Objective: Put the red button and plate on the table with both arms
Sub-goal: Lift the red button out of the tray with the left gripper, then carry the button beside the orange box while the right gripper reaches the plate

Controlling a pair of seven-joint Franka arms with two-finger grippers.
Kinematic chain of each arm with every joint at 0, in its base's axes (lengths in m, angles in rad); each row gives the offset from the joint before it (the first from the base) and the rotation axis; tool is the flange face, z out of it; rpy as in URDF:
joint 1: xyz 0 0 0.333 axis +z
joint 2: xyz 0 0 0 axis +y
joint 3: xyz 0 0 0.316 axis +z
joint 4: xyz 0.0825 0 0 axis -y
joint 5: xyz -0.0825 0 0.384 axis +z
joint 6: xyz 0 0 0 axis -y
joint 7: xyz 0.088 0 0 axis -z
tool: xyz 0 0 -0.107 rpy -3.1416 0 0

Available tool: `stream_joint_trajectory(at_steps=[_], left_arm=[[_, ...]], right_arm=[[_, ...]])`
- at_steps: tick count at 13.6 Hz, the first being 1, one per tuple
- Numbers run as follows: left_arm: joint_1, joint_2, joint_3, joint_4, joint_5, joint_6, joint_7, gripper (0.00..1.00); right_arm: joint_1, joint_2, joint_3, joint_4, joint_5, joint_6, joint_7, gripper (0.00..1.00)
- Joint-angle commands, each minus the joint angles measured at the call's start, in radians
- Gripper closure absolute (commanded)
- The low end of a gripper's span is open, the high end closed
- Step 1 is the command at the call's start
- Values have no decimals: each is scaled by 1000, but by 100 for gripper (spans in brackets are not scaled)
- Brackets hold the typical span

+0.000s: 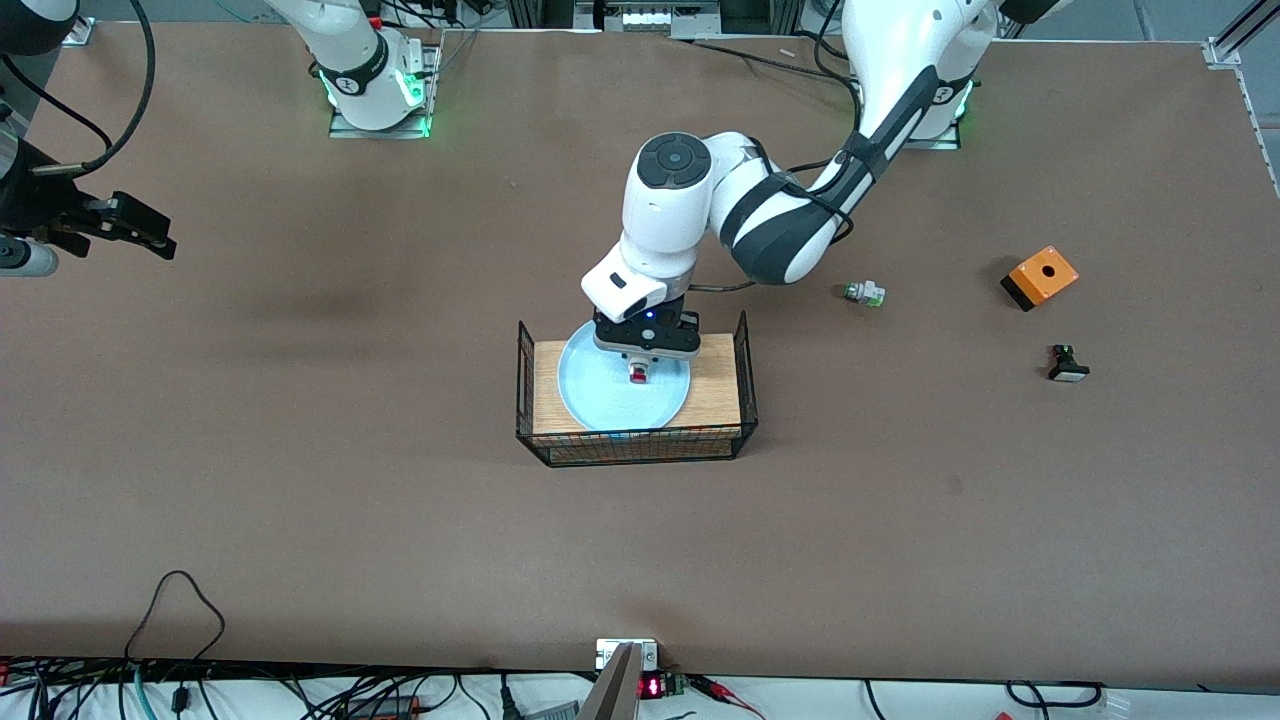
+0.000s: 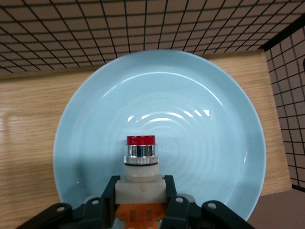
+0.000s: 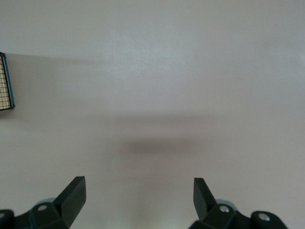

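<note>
gripping the red button [image 2: 140,162] by its white body, the left gripper [image 1: 640,372] sits low over the plate [image 1: 600,395], which lies in the wooden tray with black wire sides [image 1: 715,390] near the middle of the table [image 1: 300,520]; the clamp on the body leaves the red cap free and pointing away from the wrist. whether the button touches the plate cannot be told. the right gripper [image 3: 138,195] waits with fingers spread wide above bare tabletop toward the right arm's edge, presumably kept clear until the plate needs lifting.
</note>
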State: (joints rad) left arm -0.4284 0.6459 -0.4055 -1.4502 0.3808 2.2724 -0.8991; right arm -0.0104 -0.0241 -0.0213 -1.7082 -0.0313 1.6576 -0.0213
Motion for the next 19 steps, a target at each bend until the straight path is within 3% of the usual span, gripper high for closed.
stream_joint_trajectory(at_steps=[1,4,8,11,13,16,19], left_arm=[[11,-74,-6,26,7,-100,-15,82],[43,-130,-6,132,-95,-320,2,82],[164,-224,-6,140,-112,-546,217,82],[316,-249,-7,139,-178,-671,510,82],[428,-258,-3,113,-204,-718,697,81],[577,-247,-1,4,-201,-697,811,80],[704,-244,1,-180,-192,-495,937,81]], right_arm=[[-5,6,1,15,21,-4,-16,0],[-3,16,3,25,22,-1,-12,0],[38,18,3,38,39,-13,10,0],[111,35,3,41,169,2,255,0],[212,78,3,61,188,46,403,0],[349,150,3,90,188,89,609,0],[469,219,3,114,186,166,902,0]])
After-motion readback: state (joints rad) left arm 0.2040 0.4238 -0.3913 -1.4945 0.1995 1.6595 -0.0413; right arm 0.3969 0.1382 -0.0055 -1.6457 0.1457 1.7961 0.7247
